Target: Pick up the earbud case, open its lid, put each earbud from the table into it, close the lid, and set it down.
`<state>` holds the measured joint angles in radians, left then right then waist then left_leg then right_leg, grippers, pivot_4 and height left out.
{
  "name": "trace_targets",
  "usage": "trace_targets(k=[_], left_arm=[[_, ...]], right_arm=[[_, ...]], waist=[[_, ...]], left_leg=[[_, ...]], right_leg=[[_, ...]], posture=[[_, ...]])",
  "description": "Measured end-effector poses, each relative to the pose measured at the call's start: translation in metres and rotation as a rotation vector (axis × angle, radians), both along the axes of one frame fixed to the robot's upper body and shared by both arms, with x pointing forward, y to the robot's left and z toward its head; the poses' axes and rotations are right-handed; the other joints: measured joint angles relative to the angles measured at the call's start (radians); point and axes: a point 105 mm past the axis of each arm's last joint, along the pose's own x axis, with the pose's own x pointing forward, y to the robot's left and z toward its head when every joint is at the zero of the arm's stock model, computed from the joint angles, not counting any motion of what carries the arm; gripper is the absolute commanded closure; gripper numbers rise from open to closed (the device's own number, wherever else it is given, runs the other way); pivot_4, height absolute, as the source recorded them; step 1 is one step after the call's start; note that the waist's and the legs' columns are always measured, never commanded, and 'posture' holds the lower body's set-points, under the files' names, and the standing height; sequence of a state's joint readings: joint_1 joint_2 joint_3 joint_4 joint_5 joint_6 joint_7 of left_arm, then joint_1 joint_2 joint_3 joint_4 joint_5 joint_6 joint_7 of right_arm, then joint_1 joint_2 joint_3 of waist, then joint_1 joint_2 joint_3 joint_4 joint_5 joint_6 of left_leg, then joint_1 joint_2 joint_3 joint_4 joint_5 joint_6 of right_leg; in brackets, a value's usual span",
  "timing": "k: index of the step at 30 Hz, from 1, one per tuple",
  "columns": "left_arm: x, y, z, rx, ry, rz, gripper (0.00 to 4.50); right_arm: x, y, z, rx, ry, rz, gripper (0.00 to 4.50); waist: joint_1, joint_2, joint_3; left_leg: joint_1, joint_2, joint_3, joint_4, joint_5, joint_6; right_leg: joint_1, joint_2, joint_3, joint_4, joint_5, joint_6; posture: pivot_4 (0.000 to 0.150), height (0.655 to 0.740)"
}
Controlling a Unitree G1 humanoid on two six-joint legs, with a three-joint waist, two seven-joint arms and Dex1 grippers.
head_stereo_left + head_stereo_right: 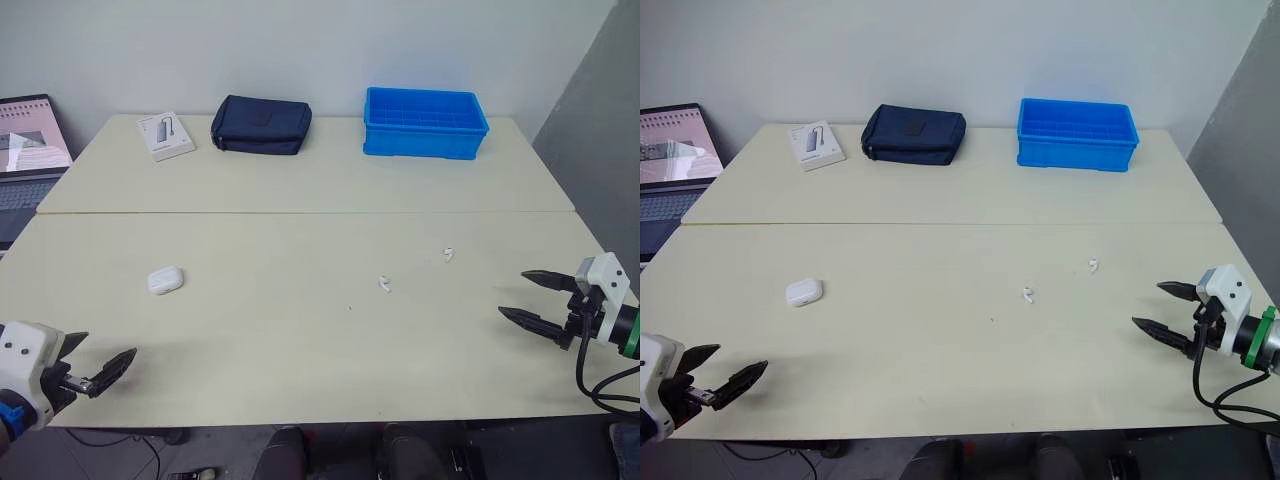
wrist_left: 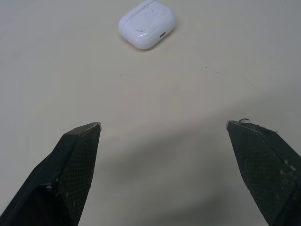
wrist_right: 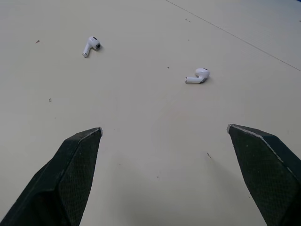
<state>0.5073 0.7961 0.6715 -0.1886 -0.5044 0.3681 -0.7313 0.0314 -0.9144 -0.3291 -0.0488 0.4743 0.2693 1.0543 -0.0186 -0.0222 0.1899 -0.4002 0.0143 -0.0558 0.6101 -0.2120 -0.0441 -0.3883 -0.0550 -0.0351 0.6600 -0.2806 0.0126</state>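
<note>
We find the earbud case [image 1: 165,280] lying flat on the left half of the counter [image 1: 300,350], lid shut. Its long axis runs roughly side to side, with the right end tipped slightly away from the robot. In the left wrist view one long side carries a small port, and that side is turned towards the camera. The left gripper [image 1: 108,346] hovers near the counter's front edge, nearer the robot than the case and apart from it, its jaws spread wide and holding nothing. Two white earbuds lie bare on the counter right of centre, one earbud [image 1: 384,285] closer to the middle and the other earbud [image 1: 449,254] further right and further back, both on their sides. The right gripper [image 1: 513,292] hangs to their right, jaws wide apart and empty. Along the back sit a blue bin [image 1: 420,145] showing its ribbed floor, a dark pouch [image 1: 262,125] whose contents we cannot see, and a small white box [image 1: 166,135].
</note>
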Motion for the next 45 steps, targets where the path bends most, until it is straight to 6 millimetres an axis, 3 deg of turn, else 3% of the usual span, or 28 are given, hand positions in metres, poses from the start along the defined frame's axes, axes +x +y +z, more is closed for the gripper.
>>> trace_targets(k=[8,19,29,39,42,45], left_arm=[[0.013,0.001,0.01,0.037,-0.052,-0.006,0.0],[0.011,-0.001,0.003,-0.002,-0.104,0.049,0.0],[0.01,-0.017,0.014,-0.154,-0.184,-0.007,0.0],[0.012,-0.019,-0.001,-0.166,-0.216,0.143,0.0],[0.021,-0.024,-0.011,-0.187,-0.21,0.229,0.0],[0.031,-0.031,-0.019,-0.221,-0.203,0.285,0.0]], right_arm=[[-0.001,-0.003,-0.003,-0.013,0.002,0.008,0.03],[0.0,-0.004,-0.004,-0.011,0.006,-0.001,0.03],[0.006,0.003,-0.004,-0.013,-0.043,0.01,0.03],[0.012,0.011,0.008,-0.029,-0.085,0.08,0.03],[0.018,0.02,0.021,-0.015,-0.096,0.115,0.03],[0.019,0.047,0.036,0.005,-0.102,0.219,0.03]], waist=[[0.007,0.0,0.0],[0.012,0.0,0.0],[0.015,0.0,0.0],[0.017,0.0,0.0],[0.017,0.0,0.0],[0.017,0.0,0.0]], left_leg=[[0.0,0.0,0.001,0.0,0.0,0.0],[0.001,0.0,0.001,0.001,0.0,0.0],[0.001,0.0,0.002,0.002,0.0,0.0],[0.001,-0.001,0.002,0.004,0.0,0.0],[0.001,-0.001,0.001,0.007,0.0,0.0],[0.001,0.0,0.001,0.01,0.0,0.0]], right_leg=[[0.0,0.001,0.0,0.0,0.001,0.002],[0.001,0.001,0.001,0.001,0.002,0.003],[0.001,0.001,0.001,0.002,0.002,0.004],[0.002,0.002,0.002,0.003,0.004,0.006],[0.003,0.002,0.002,0.003,0.005,0.006],[0.003,0.002,0.002,0.004,0.006,0.007]], posture=[[0.15,0.7218],[0.15,0.7218],[0.15,0.7218],[0.15,0.7218],[0.15,0.7218],[0.15,0.7218]])
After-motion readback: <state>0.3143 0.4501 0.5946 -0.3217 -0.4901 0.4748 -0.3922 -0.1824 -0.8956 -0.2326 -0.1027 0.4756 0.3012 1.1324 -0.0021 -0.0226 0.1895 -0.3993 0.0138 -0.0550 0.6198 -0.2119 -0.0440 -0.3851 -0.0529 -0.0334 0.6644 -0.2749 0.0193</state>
